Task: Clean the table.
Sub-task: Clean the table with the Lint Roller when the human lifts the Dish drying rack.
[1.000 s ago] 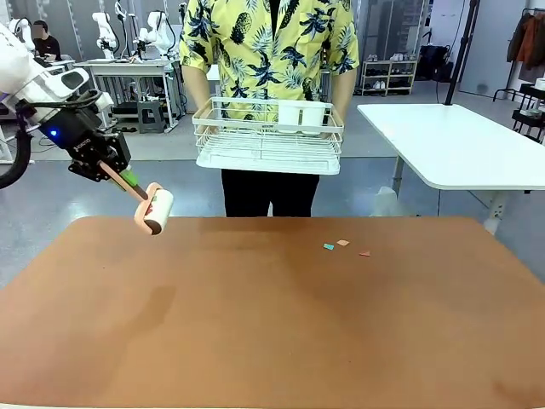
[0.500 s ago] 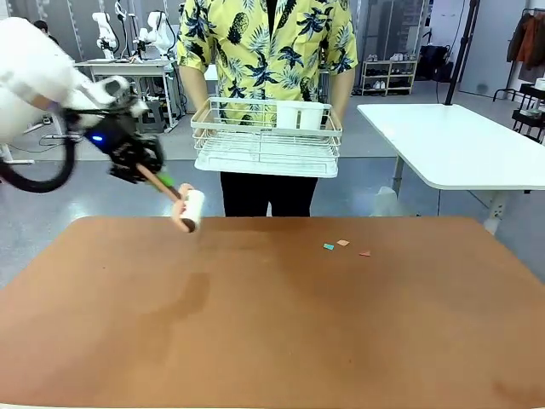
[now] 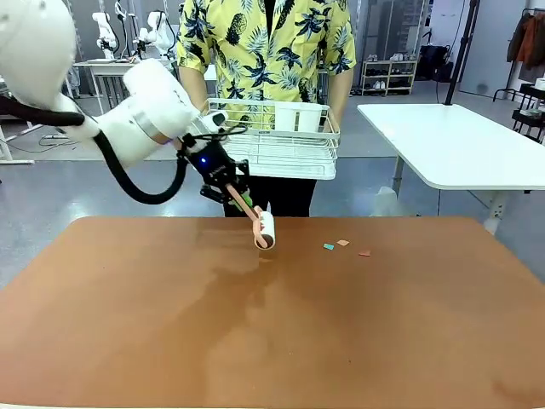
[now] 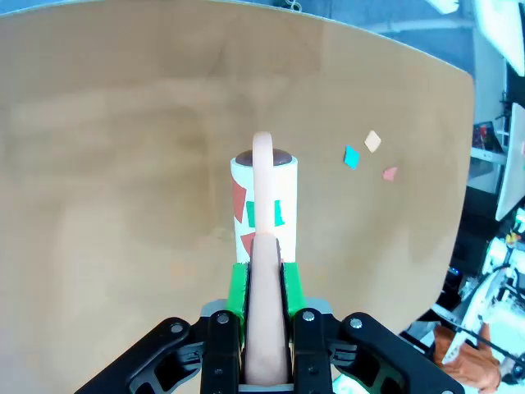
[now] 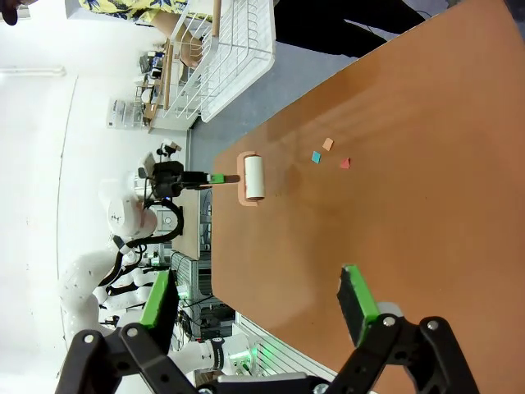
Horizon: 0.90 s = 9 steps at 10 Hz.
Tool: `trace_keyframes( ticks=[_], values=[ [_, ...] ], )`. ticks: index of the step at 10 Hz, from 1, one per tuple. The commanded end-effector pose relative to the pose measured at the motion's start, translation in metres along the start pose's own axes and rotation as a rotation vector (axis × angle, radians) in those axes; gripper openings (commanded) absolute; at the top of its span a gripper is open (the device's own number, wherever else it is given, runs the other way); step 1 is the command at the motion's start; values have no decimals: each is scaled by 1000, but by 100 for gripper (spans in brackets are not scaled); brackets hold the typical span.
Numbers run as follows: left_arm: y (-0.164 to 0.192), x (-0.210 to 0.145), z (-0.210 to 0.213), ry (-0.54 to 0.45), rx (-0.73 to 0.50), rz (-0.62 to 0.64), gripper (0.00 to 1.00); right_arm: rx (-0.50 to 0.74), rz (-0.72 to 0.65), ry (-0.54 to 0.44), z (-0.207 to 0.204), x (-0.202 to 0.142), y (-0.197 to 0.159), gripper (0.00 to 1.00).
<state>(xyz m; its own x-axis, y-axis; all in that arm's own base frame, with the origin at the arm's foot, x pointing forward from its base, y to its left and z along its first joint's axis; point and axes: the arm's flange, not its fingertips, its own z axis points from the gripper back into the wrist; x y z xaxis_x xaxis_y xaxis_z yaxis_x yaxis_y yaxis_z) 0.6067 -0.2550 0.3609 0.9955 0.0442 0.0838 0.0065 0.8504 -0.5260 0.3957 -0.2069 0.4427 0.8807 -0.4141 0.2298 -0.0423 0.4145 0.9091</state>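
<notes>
Toward the middle of the table (image 3: 255, 341), the left arm reaches in from the left side, with the left gripper (image 3: 241, 198) angled down toward the far edge. Its fingers (image 4: 238, 287) are closed on the pink handle of a lint roller (image 3: 266, 230), green pads pressed to both sides. The roller's white drum sits low over the far part of the table; contact with the top cannot be confirmed. Red and green bits are stuck to the drum.

Right of the roller and apart from it, 3 paper scraps lie on the table: 1 blue scrap (image 3: 329, 246), 1 tan scrap (image 3: 342, 243), 1 pink scrap (image 3: 364, 253).

Beyond the far edge, a person (image 3: 264, 43) holds a white wire dish rack (image 3: 281, 149). Further right stands a white table (image 3: 451, 145).

The right gripper (image 5: 256, 283) hangs above the table, fingers spread wide, holding nothing.
</notes>
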Motion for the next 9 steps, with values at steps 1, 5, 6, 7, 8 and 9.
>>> trace_keyframes(
  ticks=[1, 5, 6, 7, 8, 9],
  values=[
    [-7, 8, -16, 0, 0, -5, 21, 19, 11, -5, 1, 0, 2, 100],
    [-1, 18, -37, 44, -56, -56, 21, 19, 11, -5, 1, 0, 2, 100],
    [-4, 10, -38, 9, -8, -13, 21, 19, 11, -5, 1, 0, 2, 100],
    [-4, 10, -38, 9, -8, -13, 21, 19, 11, -5, 1, 0, 2, 100],
    [-4, 10, -38, 9, -8, -13, 21, 19, 11, -5, 1, 0, 2, 100],
    [-4, 10, -38, 9, -8, -13, 21, 19, 11, -5, 1, 0, 2, 100]
  ],
)
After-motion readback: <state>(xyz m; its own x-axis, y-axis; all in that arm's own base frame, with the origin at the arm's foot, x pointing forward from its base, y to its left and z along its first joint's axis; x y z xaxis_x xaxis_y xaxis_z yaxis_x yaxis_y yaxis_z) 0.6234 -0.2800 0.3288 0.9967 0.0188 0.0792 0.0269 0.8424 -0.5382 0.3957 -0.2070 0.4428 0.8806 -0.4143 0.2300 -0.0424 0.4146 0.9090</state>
